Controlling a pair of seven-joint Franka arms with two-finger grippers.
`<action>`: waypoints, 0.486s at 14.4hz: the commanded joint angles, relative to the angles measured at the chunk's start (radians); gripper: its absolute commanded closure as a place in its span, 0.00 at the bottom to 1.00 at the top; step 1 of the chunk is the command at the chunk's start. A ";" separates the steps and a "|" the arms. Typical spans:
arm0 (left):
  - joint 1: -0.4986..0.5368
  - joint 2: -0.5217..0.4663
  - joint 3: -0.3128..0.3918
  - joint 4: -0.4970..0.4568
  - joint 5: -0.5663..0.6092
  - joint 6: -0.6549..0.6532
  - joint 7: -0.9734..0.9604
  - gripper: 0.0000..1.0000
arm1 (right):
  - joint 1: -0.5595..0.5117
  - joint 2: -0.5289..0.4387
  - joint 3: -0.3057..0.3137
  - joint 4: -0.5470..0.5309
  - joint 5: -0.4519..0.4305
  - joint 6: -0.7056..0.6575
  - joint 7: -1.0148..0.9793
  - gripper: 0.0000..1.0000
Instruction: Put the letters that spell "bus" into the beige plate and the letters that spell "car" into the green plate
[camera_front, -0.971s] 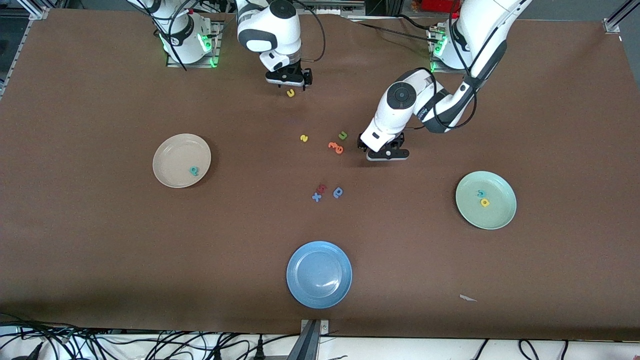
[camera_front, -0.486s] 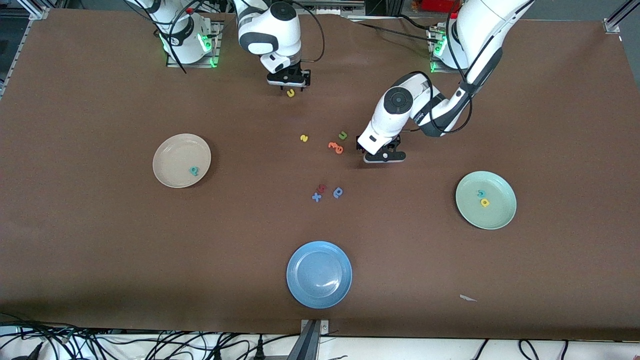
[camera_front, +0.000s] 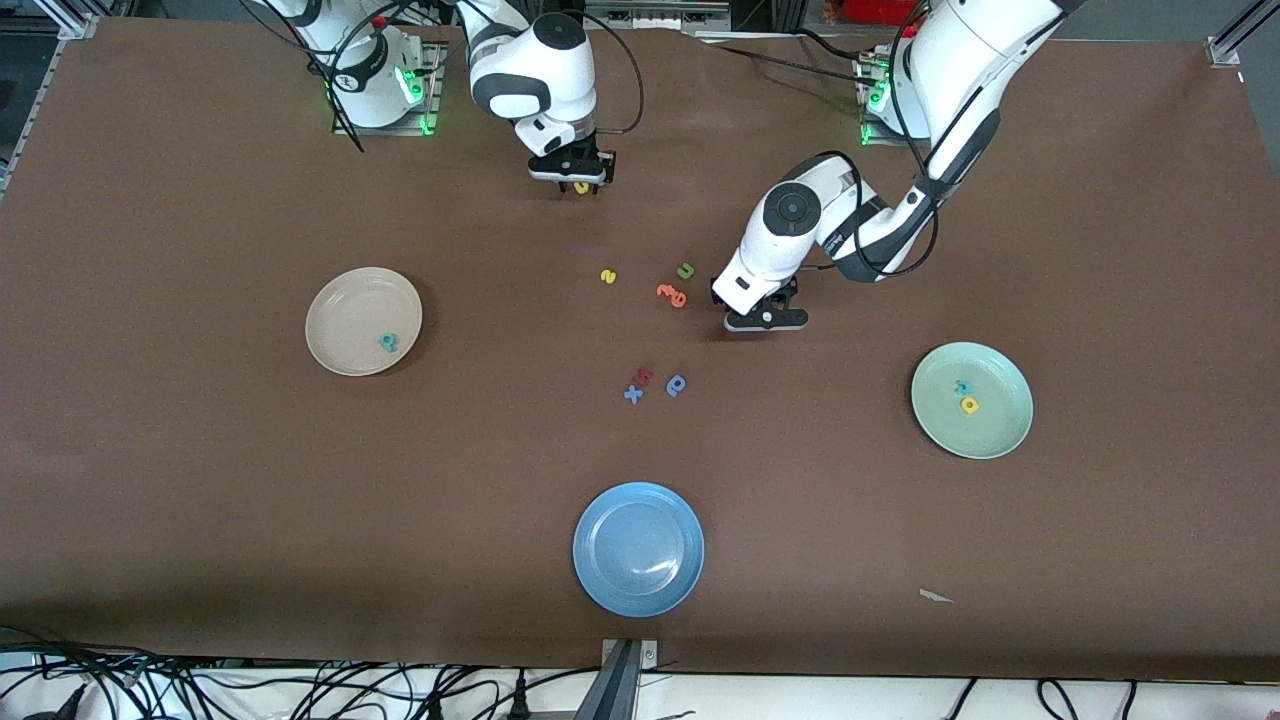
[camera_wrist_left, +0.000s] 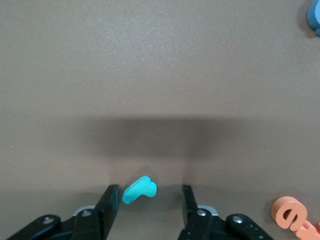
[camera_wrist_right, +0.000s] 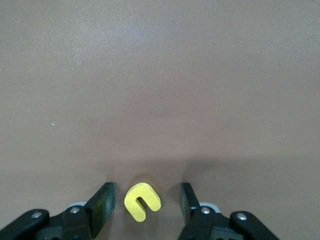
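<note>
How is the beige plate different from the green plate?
The beige plate is cream, and the green plate is pale mint. The beige plate holds one teal letter, while the green plate holds two, a teal letter and a yellow letter. The beige plate lies toward the right arm's end of the table, the green plate toward the left arm's end. Both are round, shallow and look about the same size.

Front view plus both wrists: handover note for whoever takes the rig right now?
Left gripper: down at the table, open, fingers either side of the teal r, not gripped.
Right gripper: down near the robots' bases, open around the yellow u, not gripped.
Done: teal b in the beige plate; teal c and yellow a in the green plate.
Left: u and yellow s, lying mid-table, to beige; r to green.
</note>
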 joint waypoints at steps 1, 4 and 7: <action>-0.012 0.012 0.010 0.020 0.039 -0.012 -0.033 0.48 | 0.003 0.025 -0.016 0.003 -0.038 0.012 0.026 0.43; -0.012 0.012 0.010 0.019 0.039 -0.012 -0.033 0.56 | 0.003 0.025 -0.015 0.003 -0.072 0.021 0.072 0.51; -0.012 0.010 0.010 0.017 0.039 -0.013 -0.033 0.61 | 0.003 0.025 -0.015 0.003 -0.102 0.021 0.100 0.73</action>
